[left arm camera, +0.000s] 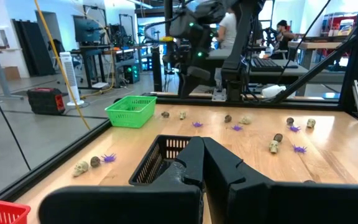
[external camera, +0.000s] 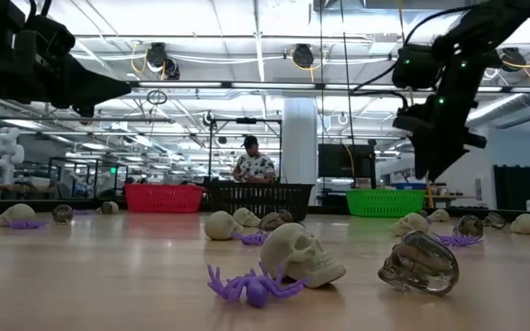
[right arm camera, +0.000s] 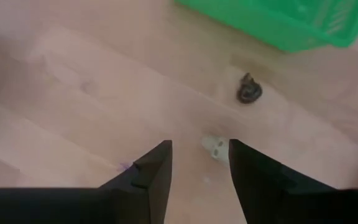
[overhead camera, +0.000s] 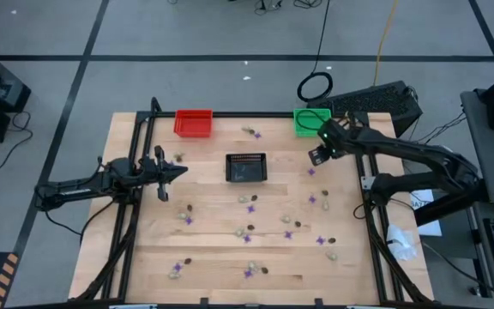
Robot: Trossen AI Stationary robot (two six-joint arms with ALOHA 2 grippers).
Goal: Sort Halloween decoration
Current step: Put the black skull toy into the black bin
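Note:
The Halloween decoration lies scattered over the wooden table: purple spiders, pale skulls and dark skulls. My right gripper hangs open above the table near the green basket, fingers slanting down, with nothing between them. A pale skull lies on the wood below its fingertips, and a dark skull lies farther on, toward the basket. My left gripper is shut and level at the table's left side, pointing at the black basket.
A red basket stands at the far edge left of centre, the black basket in the middle. A black frame borders the table. Beyond the table a person stands in the room. Bare wood lies along the near edge.

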